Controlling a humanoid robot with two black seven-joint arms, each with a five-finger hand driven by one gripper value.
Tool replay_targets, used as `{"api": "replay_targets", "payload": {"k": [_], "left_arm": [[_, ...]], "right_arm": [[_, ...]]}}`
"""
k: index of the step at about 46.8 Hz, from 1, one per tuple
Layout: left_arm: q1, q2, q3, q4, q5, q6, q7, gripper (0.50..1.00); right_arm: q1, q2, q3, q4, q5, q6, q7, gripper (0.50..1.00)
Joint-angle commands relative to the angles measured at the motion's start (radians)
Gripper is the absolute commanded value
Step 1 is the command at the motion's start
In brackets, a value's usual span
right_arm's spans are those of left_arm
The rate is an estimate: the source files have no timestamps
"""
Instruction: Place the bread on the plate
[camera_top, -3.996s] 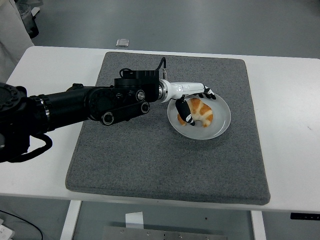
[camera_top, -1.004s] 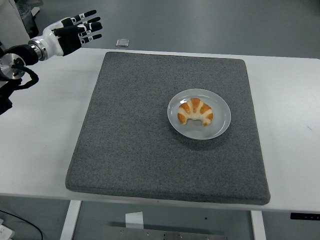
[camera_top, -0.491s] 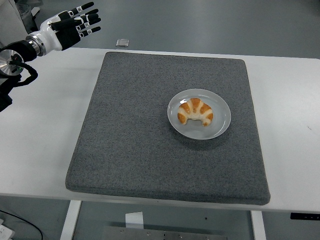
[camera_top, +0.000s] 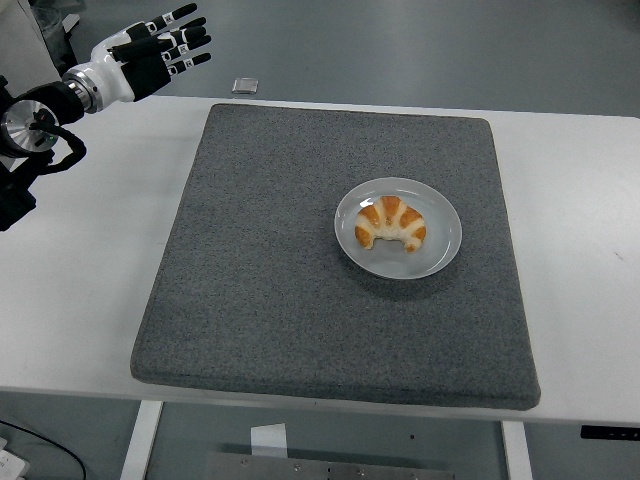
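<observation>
Because the bread (camera_top: 391, 223) lies wholly on the plate (camera_top: 440, 250), right of centre on the grey mat (camera_top: 260, 290), the left robot hand (camera_top: 150, 50) hangs empty, fingers spread, far left above the surface (camera_top: 90, 290), task apparently complete.

The bread (camera_top: 391, 224) is golden brown with pale stripes. The plate (camera_top: 440, 250) is white, the mat (camera_top: 270, 280) dark grey.
</observation>
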Motion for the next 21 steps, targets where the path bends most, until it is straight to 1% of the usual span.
{"api": "replay_targets", "payload": {"k": [1,21], "left_arm": [[0.0,-0.009,0.0,0.006,0.0,0.0,0.0,0.996],[0.0,-0.02,0.0,0.006,0.0,0.0,-0.001,0.996]], "right_arm": [[0.0,0.0,0.001,0.0,0.0,0.0,0.0,0.932],[-0.003,0.0,0.008,-0.001,0.015,-0.011,0.002,0.932]]}}
